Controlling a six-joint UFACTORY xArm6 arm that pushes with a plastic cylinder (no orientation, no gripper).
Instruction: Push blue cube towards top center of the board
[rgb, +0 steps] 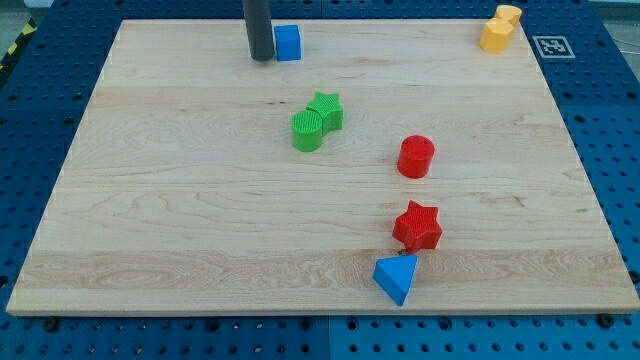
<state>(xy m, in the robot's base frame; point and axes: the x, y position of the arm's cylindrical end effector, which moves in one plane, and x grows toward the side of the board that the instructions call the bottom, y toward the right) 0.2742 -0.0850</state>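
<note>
blue cube (288, 43) at top of frame, slightly left of center | my tip (261, 58) bare rod, no jaws, grips nothing, touching or just beside cube's left face | cube lies right of tip | likely needs short rightward push

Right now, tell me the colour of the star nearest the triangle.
Red: the star just above the blue triangle, clearest in the camera view.

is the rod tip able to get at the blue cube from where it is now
Probably yes. My tip sits right at the blue cube's left side near the view's top, with nothing between them. The green blocks lie well below, out of the way.
</note>
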